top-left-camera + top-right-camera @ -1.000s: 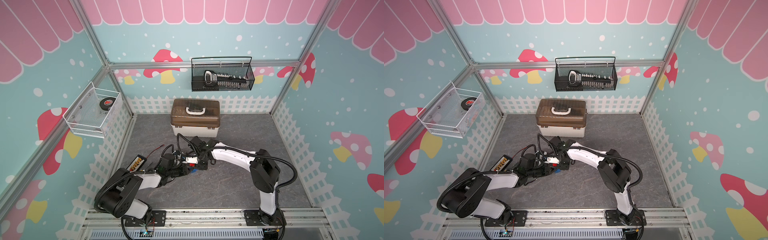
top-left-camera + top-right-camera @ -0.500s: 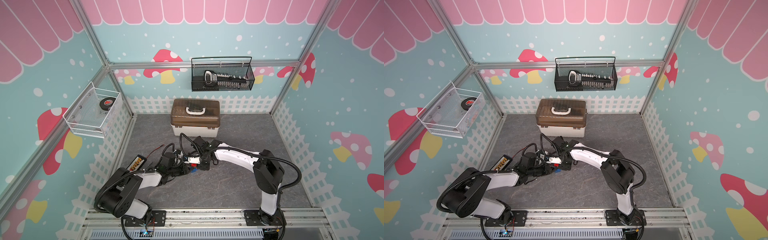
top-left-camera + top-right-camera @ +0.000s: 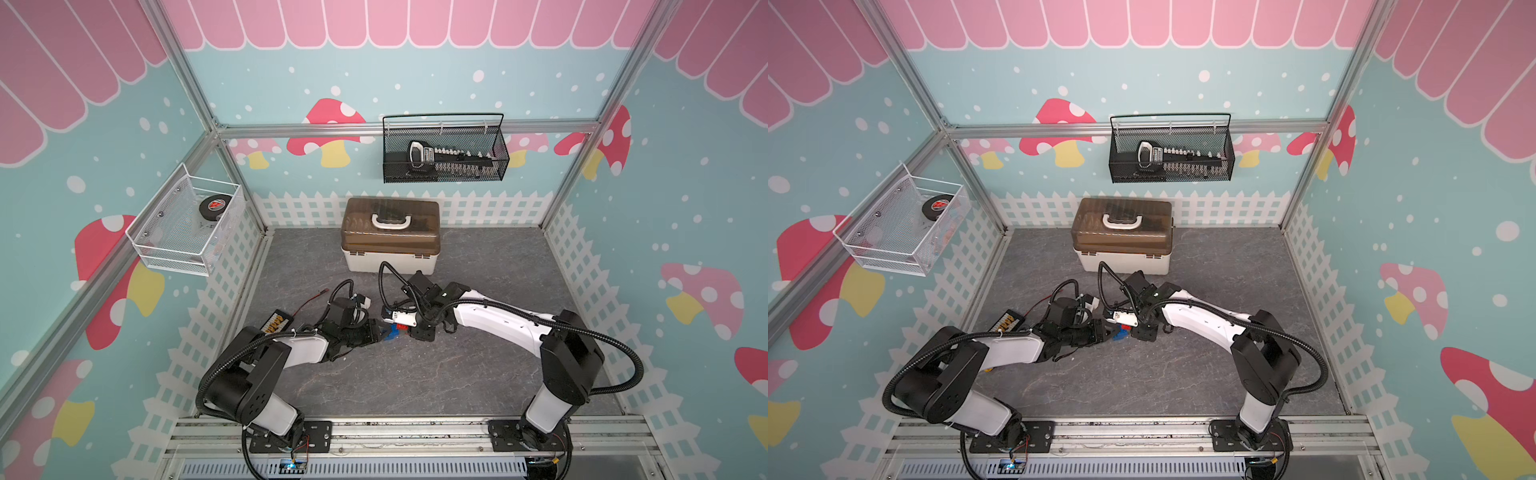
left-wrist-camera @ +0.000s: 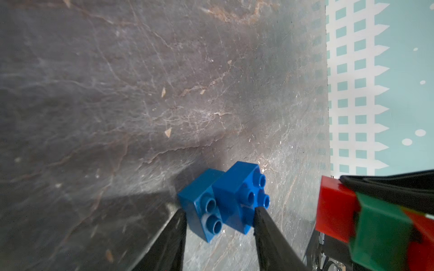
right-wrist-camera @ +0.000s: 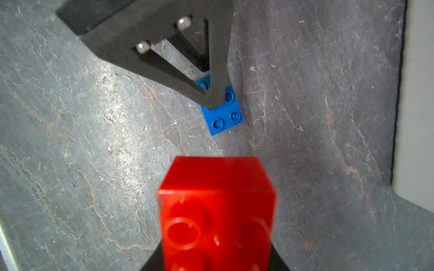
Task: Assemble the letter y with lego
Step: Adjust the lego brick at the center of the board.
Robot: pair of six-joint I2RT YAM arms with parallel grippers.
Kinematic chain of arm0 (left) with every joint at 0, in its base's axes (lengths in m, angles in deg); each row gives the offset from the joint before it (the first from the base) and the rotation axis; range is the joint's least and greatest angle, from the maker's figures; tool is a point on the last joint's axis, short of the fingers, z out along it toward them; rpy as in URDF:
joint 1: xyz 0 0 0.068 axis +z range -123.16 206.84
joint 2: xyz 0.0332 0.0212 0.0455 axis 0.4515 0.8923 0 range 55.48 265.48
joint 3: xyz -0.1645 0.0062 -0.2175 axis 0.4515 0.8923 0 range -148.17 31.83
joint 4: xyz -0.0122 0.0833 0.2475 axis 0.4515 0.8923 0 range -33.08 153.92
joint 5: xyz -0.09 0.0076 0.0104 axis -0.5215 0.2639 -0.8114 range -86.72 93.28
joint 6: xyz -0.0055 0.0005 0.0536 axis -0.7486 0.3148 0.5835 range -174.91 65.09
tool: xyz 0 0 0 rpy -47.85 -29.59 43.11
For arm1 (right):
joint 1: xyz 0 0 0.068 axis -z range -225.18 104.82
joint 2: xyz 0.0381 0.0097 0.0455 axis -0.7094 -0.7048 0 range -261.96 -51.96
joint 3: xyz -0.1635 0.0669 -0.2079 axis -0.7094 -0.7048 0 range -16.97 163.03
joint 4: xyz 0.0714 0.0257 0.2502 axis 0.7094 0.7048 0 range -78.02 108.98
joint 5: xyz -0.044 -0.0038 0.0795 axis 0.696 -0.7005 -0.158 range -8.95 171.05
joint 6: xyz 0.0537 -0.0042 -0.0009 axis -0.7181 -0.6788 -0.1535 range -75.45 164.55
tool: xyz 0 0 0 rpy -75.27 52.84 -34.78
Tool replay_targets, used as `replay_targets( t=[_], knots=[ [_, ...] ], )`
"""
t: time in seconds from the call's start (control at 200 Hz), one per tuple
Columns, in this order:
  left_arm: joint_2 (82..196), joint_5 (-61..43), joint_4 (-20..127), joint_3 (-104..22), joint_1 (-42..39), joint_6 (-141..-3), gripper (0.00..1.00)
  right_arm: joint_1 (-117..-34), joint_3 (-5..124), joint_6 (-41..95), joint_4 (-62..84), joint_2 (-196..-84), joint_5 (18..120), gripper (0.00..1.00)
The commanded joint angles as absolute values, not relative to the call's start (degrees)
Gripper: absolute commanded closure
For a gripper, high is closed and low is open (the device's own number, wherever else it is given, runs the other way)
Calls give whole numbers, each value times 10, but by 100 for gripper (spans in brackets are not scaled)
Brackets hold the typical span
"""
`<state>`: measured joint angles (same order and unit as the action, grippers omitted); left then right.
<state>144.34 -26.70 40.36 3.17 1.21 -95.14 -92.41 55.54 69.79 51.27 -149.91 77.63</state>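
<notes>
Left gripper (image 4: 219, 211): straddles blue pair (image 4: 234, 192), one fingertip at each flank. Stands a little wider than a second ago. Cannot tell whether still pinching or already let go.

Blue pair: two blue bricks joined at an offset, studs up. Appears to rest on table (image 3: 478, 374), just 9 o'clock of centre, between both grippers in both top views.

Right gripper (image 3: 411, 329): stays clamped on red-and-green assembly (image 4: 335, 206). Sits at 3 o'clock of blue pair, near but apart. Elbow now swung further out toward 4 o'clock.

Reading: looks like a release of the stem base. Would leave its studs clear for the red end of the held piece. Not yet joined, so pressing together remains, with the base unsteadied if let go.
</notes>
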Motion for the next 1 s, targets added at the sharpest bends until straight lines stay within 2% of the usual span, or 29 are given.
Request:
replay_targets(
  t=[0.0, 0.59, 0.72, 0.805, 0.991],
  knots=[
    [1459, -244, 437, 25, 11, -948, 52, -920, 550, 686, 495, -1495, 775, 74],
    [1388, -257, 397, 53, 9, -983, 48, -918, 520, 661, 483, -1480, 781, 74],
    [1414, -265, 314, 72, 9, -1028, 47, -919, 514, 658, 480, -1472, 783, 74],
    [1443, -271, 259, 82, 9, -1057, 56, -918, 511, 656, 479, -1467, 788, 74],
    [1509, -285, 144, 92, 9, -1103, 53, -918, 507, 655, 481, -1458, 791, 74]
  ],
)
